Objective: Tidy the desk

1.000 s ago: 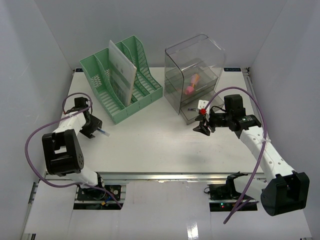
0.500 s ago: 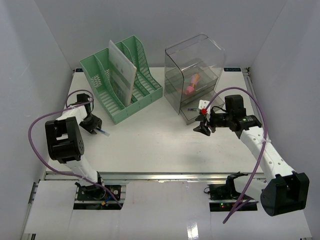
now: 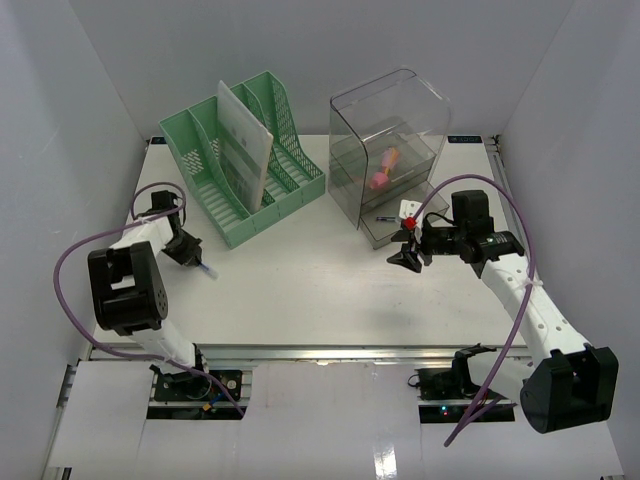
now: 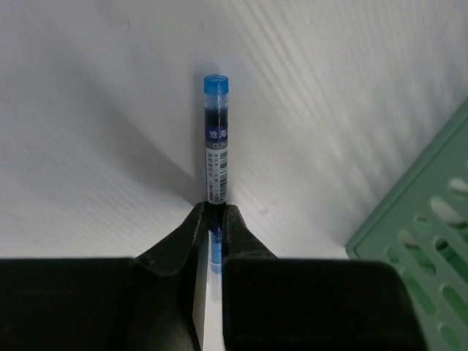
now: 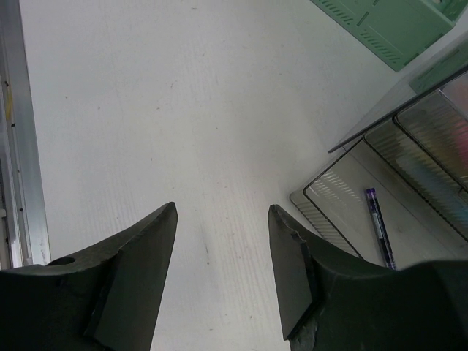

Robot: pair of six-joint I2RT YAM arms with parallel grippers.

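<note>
On the white desk [image 3: 300, 285], my left gripper [image 4: 213, 212] is shut on a blue pen [image 4: 216, 146]. The pen sticks out past the fingertips, blue cap forward, its label showing. In the top view this gripper [image 3: 190, 255] is at the desk's left side, just in front of the green file rack [image 3: 240, 160]. My right gripper [image 5: 223, 208] hangs open over bare desk, nothing between its fingers. It [image 3: 403, 255] is just in front of the clear drawer box [image 3: 390, 140].
A purple pen [image 5: 379, 225] lies in the box's pulled-out lowest drawer [image 5: 344, 197]. A pink item [image 3: 383, 170] sits higher inside the box. A paper sheet stands in the rack. The rack's corner [image 4: 424, 256] is close to the right of my left gripper. The silver rail [image 3: 320, 352] runs along the front edge.
My left gripper has closed on the blue pen while the left arm shifted a little. The right arm has stayed almost still.
</note>
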